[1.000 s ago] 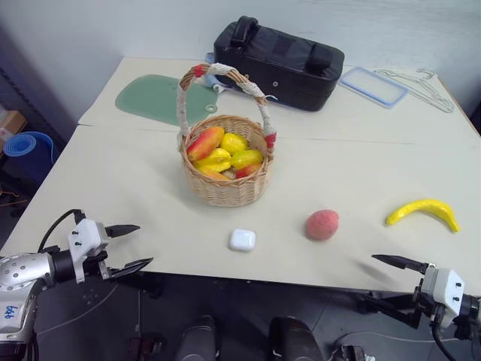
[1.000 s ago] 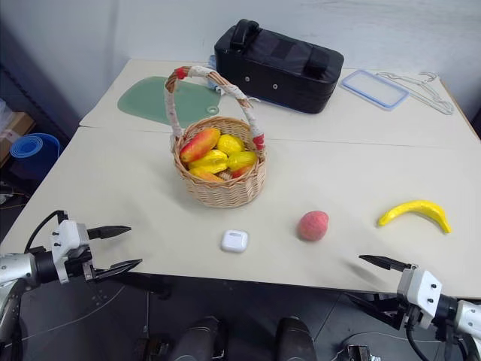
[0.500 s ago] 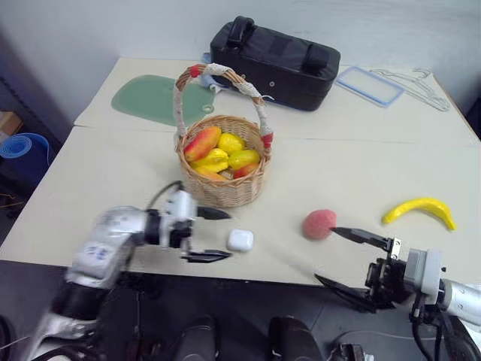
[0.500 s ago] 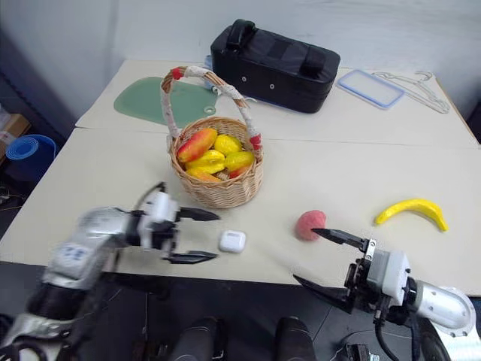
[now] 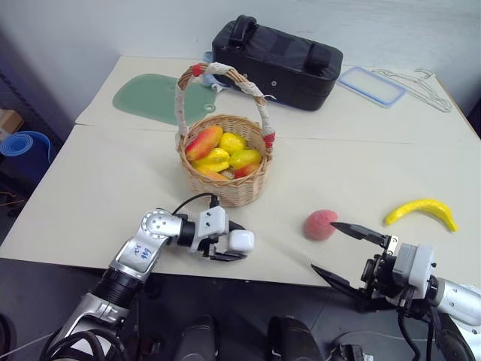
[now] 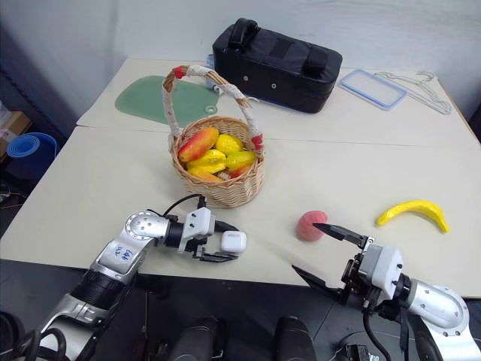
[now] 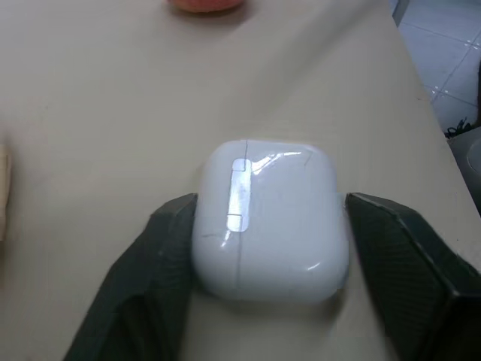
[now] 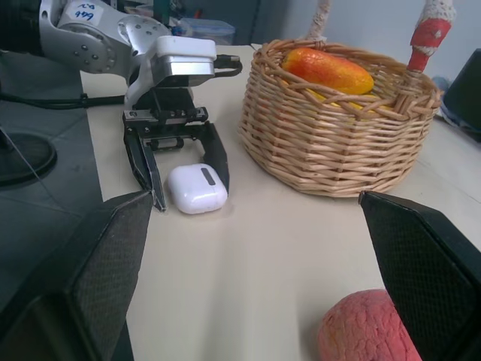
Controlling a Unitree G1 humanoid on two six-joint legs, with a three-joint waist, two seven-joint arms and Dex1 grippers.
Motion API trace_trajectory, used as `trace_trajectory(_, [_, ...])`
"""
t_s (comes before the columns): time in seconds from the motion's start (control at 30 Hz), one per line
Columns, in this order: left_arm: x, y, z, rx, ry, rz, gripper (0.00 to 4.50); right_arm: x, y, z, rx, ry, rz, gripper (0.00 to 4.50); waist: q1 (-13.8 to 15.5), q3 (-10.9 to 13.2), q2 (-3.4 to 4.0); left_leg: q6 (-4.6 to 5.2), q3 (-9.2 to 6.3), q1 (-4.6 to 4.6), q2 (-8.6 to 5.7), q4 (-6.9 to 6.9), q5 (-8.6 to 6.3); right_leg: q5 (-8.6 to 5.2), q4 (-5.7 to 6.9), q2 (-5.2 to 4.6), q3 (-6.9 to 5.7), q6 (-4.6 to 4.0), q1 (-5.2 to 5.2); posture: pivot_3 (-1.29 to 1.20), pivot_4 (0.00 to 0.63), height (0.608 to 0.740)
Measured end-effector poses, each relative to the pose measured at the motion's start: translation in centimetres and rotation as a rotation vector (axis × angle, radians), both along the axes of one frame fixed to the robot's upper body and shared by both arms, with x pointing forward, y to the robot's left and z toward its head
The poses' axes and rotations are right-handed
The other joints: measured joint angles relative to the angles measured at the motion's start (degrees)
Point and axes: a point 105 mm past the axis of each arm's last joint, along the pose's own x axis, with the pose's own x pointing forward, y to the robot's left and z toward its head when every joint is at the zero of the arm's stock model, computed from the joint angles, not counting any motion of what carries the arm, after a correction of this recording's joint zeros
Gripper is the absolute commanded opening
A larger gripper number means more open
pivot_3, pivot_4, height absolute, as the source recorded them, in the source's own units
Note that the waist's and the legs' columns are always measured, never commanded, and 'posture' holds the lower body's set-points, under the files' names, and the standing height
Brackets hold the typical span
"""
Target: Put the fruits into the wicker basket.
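Observation:
A pinkish-red peach (image 5: 321,224) lies on the table right of centre, with the yellow banana (image 5: 421,210) further right. The wicker basket (image 5: 225,192) stands in the middle and holds several red and yellow fruits under its cloth-wrapped handle. My left gripper (image 5: 239,242) is shut on the small white case (image 7: 270,218) in front of the basket, a finger (image 7: 161,256) pressing each side. My right gripper (image 5: 323,245) hangs open at the table's front edge, its upper fingertip just right of the peach and nothing between the fingers.
A black bag (image 5: 276,62) sits at the back, with a green mat (image 5: 154,98) to its left. To its right lie a blue-rimmed clear lid (image 5: 370,84) and a wire hanger (image 5: 421,86). The table's front edge runs just under both grippers.
My left arm swung right from off the table's left corner to the white case and shut on it. My right gripper rose and moved left to beside the peach, then held still.

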Motion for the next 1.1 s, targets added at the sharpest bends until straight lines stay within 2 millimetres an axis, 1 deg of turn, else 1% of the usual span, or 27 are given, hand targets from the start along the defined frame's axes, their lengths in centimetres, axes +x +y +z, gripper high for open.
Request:
trace_trajectory(0.07, [-0.1, 0.5, 0.1, -0.020, 0.007, 0.027, 2.34, 0.1, 0.4, 0.1, 0.008, -0.005, 0.022, 4.50, -0.2, 0.0, 0.00, -0.01, -0.01, 0.01, 0.02, -0.02, 0.00, 0.00, 0.02, 0.01, 0.00, 0.00, -0.02, 0.00, 0.150, 0.740])
trace_trajectory(0.1, [-0.4, 1.1, 0.2, -0.038, 0.020, 0.043, 2.34, 0.1, 0.7, 0.1, 0.013, -0.003, 0.038, 4.50, -0.3, 0.0, 0.00, -0.02, -0.02, 0.02, 0.04, -0.04, 0.01, 0.00, 0.03, 0.02, 0.03, 0.00, -0.03, 0.00, 0.150, 0.740])
trace_trajectory(0.17, [-1.0, 2.8, 0.4, -0.068, 0.048, 0.082, 2.34, 0.2, 1.5, 0.1, 0.027, 0.002, 0.076, 4.50, -0.9, 0.0, -0.01, -0.03, -0.05, 0.06, 0.07, -0.07, 0.02, 0.00, 0.09, 0.02, 0.06, 0.00, -0.06, 0.00, 0.150, 0.740])
trace_trajectory(0.2, [-1.2, 4.0, 0.5, -0.083, 0.062, 0.122, 2.34, 0.3, 1.9, 0.1, 0.036, 0.002, 0.094, 4.50, -1.1, 0.0, -0.01, -0.03, -0.05, 0.06, 0.08, -0.07, 0.02, 0.00, 0.12, 0.02, 0.06, 0.00, -0.08, 0.00, 0.150, 0.740])
trace_trajectory(0.3, [-1.5, 8.6, 1.2, -0.134, 0.074, 0.287, 2.34, 0.8, 3.2, 0.9, 0.067, -0.032, 0.145, 4.50, -1.6, 0.0, -0.03, 0.04, -0.06, 0.07, 0.12, -0.08, -0.02, 0.00, 0.15, 0.00, 0.09, -0.03, -0.13, 0.00, 0.150, 0.740])
trace_trajectory(0.33, [-1.7, 9.7, 1.7, -0.157, 0.070, 0.331, 2.34, 0.9, 3.5, 1.1, 0.075, -0.043, 0.156, 4.50, -1.6, 0.0, -0.04, 0.10, -0.06, 0.06, 0.12, -0.08, -0.05, 0.00, 0.13, -0.01, 0.09, -0.03, -0.13, 0.00, 0.150, 0.740])
trace_trajectory(0.4, [-1.6, 12.7, 2.7, -0.207, 0.052, 0.472, 2.34, 1.3, 4.3, 2.0, 0.110, -0.079, 0.177, 4.50, -1.5, 0.0, -0.05, 0.16, -0.06, 0.06, 0.24, -0.07, -0.09, 0.00, 0.13, -0.04, 0.11, -0.03, -0.13, 0.00, 0.150, 0.740])
trace_trajectory(0.5, [0.0, 18.4, 4.4, -0.268, -0.054, 0.815, 2.34, 1.6, 5.8, 3.3, 0.190, -0.095, 0.227, 4.50, -1.2, 0.0, -0.07, 0.18, -0.12, 0.04, 0.26, -0.07, -0.10, 0.00, 0.14, -0.05, 0.08, -0.03, -0.13, 0.00, 0.150, 0.740])
trace_trajectory(0.57, [1.2, 22.1, 5.5, -0.315, -0.127, 1.064, 2.34, 1.5, 6.7, 3.6, 0.210, -0.095, 0.268, 4.50, -1.0, 0.0, -0.12, 0.24, -0.11, 0.02, 0.14, -0.06, -0.14, 0.01, 0.13, -0.07, 0.09, -0.02, -0.13, 0.00, 0.150, 0.740])
trace_trajectory(0.6, [1.5, 23.4, 5.7, -0.340, -0.144, 1.158, 2.34, 1.5, 7.2, 3.5, 0.214, -0.090, 0.285, 4.50, -0.9, 0.0, -0.15, 0.25, -0.11, 0.02, 0.14, -0.07, -0.16, 0.04, 0.13, -0.09, 0.10, 0.02, -0.12, 0.00, 0.150, 0.740])
trace_trajectory(0.63, [1.7, 24.3, 5.7, -0.355, -0.153, 1.228, 2.34, 1.5, 7.5, 3.6, 0.216, -0.091, 0.297, 4.50, -0.9, 0.0, -0.16, 0.25, -0.08, 0.01, 0.10, -0.07, -0.17, 0.05, 0.14, -0.09, 0.11, 0.06, -0.13, 0.00, 0.150, 0.740])
trace_trajectory(0.7, [1.9, 24.9, 5.1, -0.362, -0.149, 1.315, 2.34, 1.6, 7.9, 3.5, 0.217, -0.091, 0.307, 4.50, -0.9, 0.0, -0.19, 0.27, -0.04, -0.01, 0.04, -0.07, -0.20, 0.10, 0.18, -0.09, 0.11, 0.11, -0.12, 0.00, 0.150, 0.740])
trace_trajectory(0.77, [2.3, 25.0, 4.1, -0.386, -0.120, 1.367, 2.34, 1.9, 7.7, 3.1, 0.208, -0.078, 0.296, 4.50, -0.7, -0.1, -0.28, 0.21, -0.05, -0.07, 0.02, -0.05, -0.22, 0.12, 0.17, -0.07, 0.07, 0.12, -0.13, 0.00, 0.150, 0.740])
trace_trajectory(0.8, [2.4, 25.0, 3.7, -0.399, -0.109, 1.390, 3.07, 1.9, 7.6, 2.9, 0.202, -0.071, 0.297, 4.50, -0.7, -0.1, -0.33, 0.19, -0.05, -0.08, 0.03, -0.04, -0.23, 0.12, 0.17, -0.06, 0.06, 0.11, -0.14, 0.00, 0.150, 0.740])
trace_trajectory(0.9, [2.9, 25.1, 3.8, -0.427, -0.115, 1.421, 4.05, 1.8, 6.8, 2.4, 0.165, -0.047, 0.283, 4.50, -0.7, -0.1, -0.55, 0.15, -0.06, -0.10, 0.05, -0.05, -0.25, 0.12, 0.17, -0.03, 0.03, 0.11, -0.20, 0.00, 0.150, 0.740])
trace_trajectory(0.97, [3.0, 25.2, 4.2, -0.432, -0.132, 1.406, 4.48, 1.9, 5.5, 2.3, 0.151, -0.041, 0.233, 4.50, -0.7, -0.1, -0.57, 0.11, -0.04, -0.10, 0.05, -0.08, -0.27, 0.12, 0.16, -0.03, 0.03, 0.11, -0.24, 0.00, 0.150, 0.740])
trace_trajectory(1.0, [3.0, 25.3, 4.5, -0.433, -0.143, 1.391, 4.48, 1.9, 4.9, 2.1, 0.141, -0.036, 0.204, 4.50, -0.7, -0.1, -0.57, 0.10, -0.04, -0.10, 0.06, -0.09, -0.27, 0.12, 0.16, -0.03, 0.03, 0.11, -0.25, 0.00, 0.150, 0.740])
trace_trajectory(1.03, [2.8, 25.4, 5.2, -0.452, -0.171, 1.361, 4.48, 1.9, 3.9, 1.9, 0.126, -0.028, 0.161, 4.50, -0.7, -0.1, -0.58, 0.04, 0.00, -0.11, 0.06, -0.09, -0.27, 0.12, 0.14, -0.02, 0.02, 0.11, -0.27, 0.00, 0.150, 0.740])
trace_trajectory(1.1, [2.0, 25.2, 7.9, -0.563, -0.271, 1.244, 4.48, 1.8, 1.3, 1.0, 0.091, 0.008, 0.058, 4.50, -0.6, -0.1, -0.60, -0.07, 0.05, -0.12, 0.10, -0.09, -0.29, 0.12, 0.14, -0.02, 0.00, 0.11, -0.30, 0.00, 0.150, 0.740])
